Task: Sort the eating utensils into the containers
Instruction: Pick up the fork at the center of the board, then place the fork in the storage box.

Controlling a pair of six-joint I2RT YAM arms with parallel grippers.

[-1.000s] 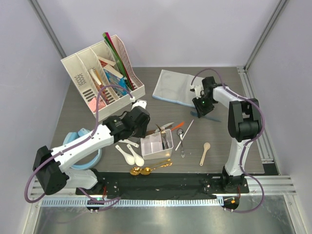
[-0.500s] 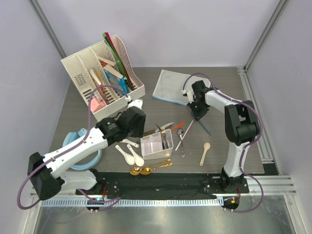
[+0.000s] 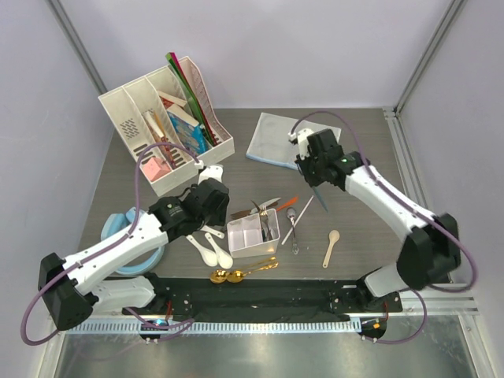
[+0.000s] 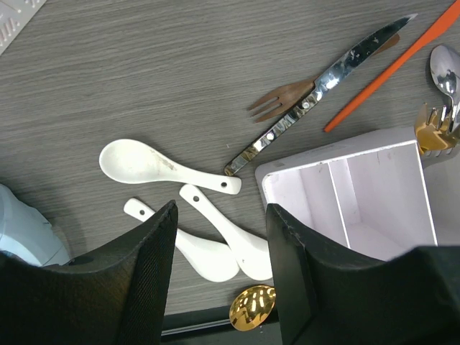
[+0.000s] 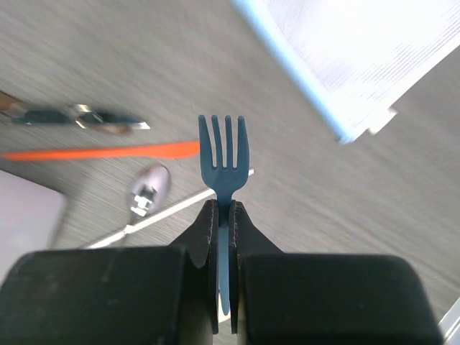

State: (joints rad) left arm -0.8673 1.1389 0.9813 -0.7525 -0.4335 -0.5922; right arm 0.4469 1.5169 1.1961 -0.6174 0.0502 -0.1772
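I'm seeing the grey wood-grain table (image 3: 354,260) carrying everything. The thin blue-edged cloth (image 3: 276,140) is lying flat at the back and isn't part of the sort. The box (image 3: 242,236), white translucent plastic with thin dividers, is sitting centre-front with metal pieces (image 3: 269,227) in its right compartment and the others bare. The right gripper (image 5: 223,208) is clamping the matte blue fork (image 5: 223,154) by its handle, tines out, above the table between cloth and box; I'm reading that as carrying it to a drop. The left gripper (image 4: 221,215) is hanging with jaws spread over three glossy ceramic spoons (image 4: 172,167) just left of the box, probably lining up a pick.
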